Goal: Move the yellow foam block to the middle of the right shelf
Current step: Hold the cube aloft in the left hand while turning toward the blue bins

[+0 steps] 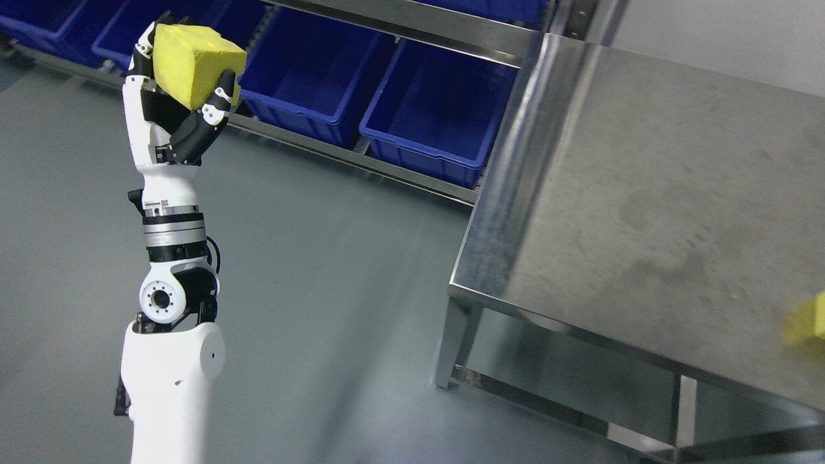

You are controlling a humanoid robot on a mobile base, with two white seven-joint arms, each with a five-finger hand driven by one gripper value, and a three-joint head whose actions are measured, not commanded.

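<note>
A grey floor [335, 283] fills most of the head view. To the right of the left hand [177, 109] stands a stainless steel table [644, 212], its top dull and faintly stained, its legs and lower rails showing beneath the near edge. Beyond the hand, along the top of the picture, a metal rack [412, 26] holds a row of blue plastic bins [438, 116] that sit low, close to the floor. At the far right edge of the tabletop, well apart from the hand, a second yellow piece [805, 320] shows blurred and cut off by the frame.

The yellow foam block [196, 61] sits in the left hand, at its upper end, above the palm. The fingers [216, 106] are curled up around it, one set along its right side and others behind its left corner, so the hand is clenched on the block.

The left arm [171, 361] rises from the bottom edge at lower left, nearly upright, white forearm below, black-and-silver wrist joint above it, palm turned toward the table's side.
</note>
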